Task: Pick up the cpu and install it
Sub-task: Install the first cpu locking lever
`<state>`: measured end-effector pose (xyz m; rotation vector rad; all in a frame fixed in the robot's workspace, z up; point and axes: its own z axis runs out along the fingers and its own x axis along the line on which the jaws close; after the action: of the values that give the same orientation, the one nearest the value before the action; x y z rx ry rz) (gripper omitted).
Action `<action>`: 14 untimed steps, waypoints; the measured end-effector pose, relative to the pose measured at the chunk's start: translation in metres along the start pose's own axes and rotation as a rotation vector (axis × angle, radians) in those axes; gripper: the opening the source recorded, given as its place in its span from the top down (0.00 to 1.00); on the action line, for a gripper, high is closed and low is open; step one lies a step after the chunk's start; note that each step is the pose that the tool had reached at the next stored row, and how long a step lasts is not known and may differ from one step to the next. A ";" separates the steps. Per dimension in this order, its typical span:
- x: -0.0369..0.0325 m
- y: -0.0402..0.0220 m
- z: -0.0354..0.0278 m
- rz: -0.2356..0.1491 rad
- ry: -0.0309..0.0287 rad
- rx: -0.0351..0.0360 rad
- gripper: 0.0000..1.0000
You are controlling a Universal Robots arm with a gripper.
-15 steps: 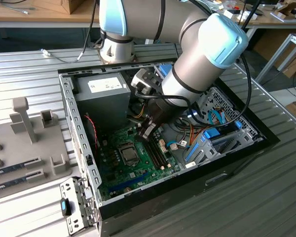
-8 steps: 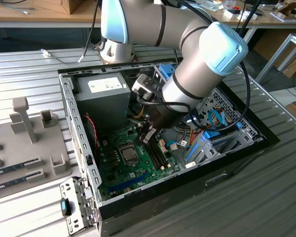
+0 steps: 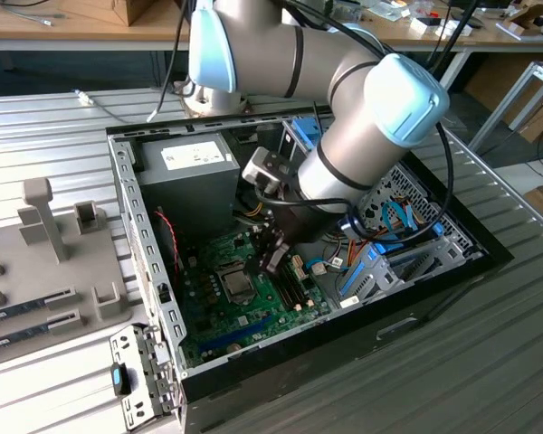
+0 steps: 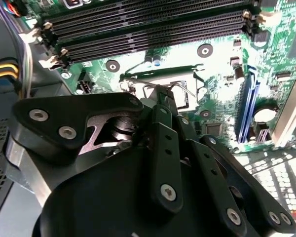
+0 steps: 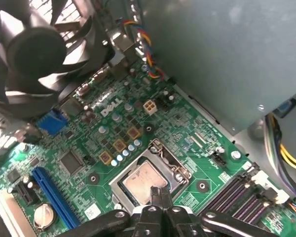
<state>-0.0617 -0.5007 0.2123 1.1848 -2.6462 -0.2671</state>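
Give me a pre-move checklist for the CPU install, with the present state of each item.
1. cpu lying inside the socket frame: ok, in the first wrist view.
2. gripper over the socket: ok, fingertips at the cpu's edge.
3. Fingers together, nothing between them: ok.
4. cpu fully flat in the socket: cannot tell.
5. Socket lever latched: cannot tell.
6. Memory slots clear of the gripper: ok.
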 end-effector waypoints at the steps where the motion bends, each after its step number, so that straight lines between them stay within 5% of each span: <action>1: -0.0002 -0.0006 0.0010 -0.007 0.0039 0.0007 0.89; 11: -0.0019 -0.0122 0.0112 -0.066 0.0425 -0.0017 0.89; 14: -0.0040 -0.0149 0.0108 -0.072 0.0459 -0.0029 0.89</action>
<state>-0.0515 -0.5067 0.1976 1.2718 -2.5665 -0.2530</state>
